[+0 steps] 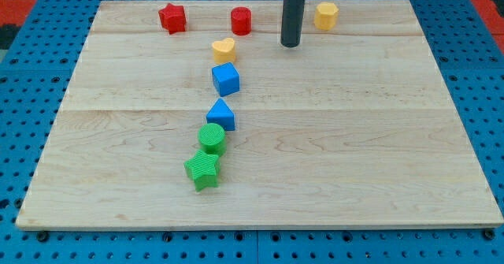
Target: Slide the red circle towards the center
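Observation:
The red circle [241, 20] stands near the top edge of the wooden board [378, 154], left of the middle. My tip [290, 43] is the lower end of a dark rod that comes down from the view's top. It rests on the board to the right of the red circle and slightly below it, with a clear gap between them. The tip touches no block.
A red star [172, 17] lies left of the red circle. A yellow hexagon [326, 15] lies right of the rod. Below the red circle run a yellow heart [224, 50], a blue cube [225, 79], a blue triangle [222, 115], a green circle [212, 138] and a green star [204, 170].

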You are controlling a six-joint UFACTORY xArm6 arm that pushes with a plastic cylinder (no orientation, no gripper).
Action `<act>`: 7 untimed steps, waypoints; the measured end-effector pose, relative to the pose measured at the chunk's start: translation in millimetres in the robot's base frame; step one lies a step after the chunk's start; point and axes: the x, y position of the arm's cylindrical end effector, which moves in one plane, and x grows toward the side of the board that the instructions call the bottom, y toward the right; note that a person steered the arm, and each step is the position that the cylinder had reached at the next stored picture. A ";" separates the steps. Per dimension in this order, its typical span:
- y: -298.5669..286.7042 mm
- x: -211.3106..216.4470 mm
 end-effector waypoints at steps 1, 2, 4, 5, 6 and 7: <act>0.0 -1.1; 0.0 -4.5; 7.8 -56.0; 0.2 -59.4; -20.0 -61.8; -43.9 -69.8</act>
